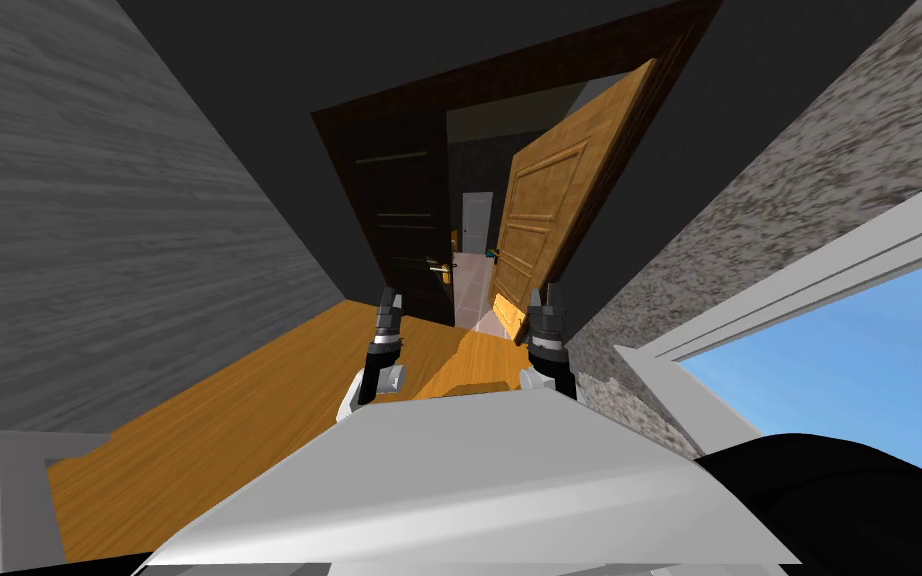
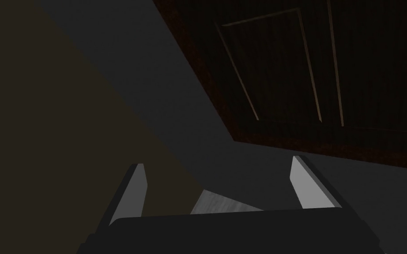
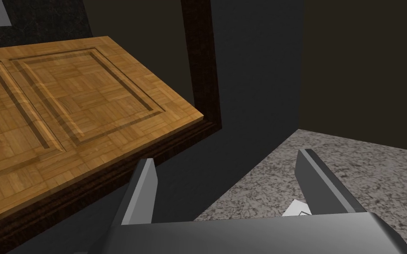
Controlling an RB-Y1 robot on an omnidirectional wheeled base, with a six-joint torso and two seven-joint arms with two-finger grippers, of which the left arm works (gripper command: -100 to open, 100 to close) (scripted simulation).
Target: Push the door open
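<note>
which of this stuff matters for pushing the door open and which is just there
Job: light wood door leaf, ajar; dark door leaf; open right gripper; open left gripper.
Just there: window; wooden floor; far white door.

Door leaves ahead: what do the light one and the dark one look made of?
Light door leaf: wood, judging by its warm parquet-like grain and recessed panels; the faint sheen may be varnish. Dark door leaf: probably dark-stained wood, also panelled, but the grain is too dim to confirm.
</note>
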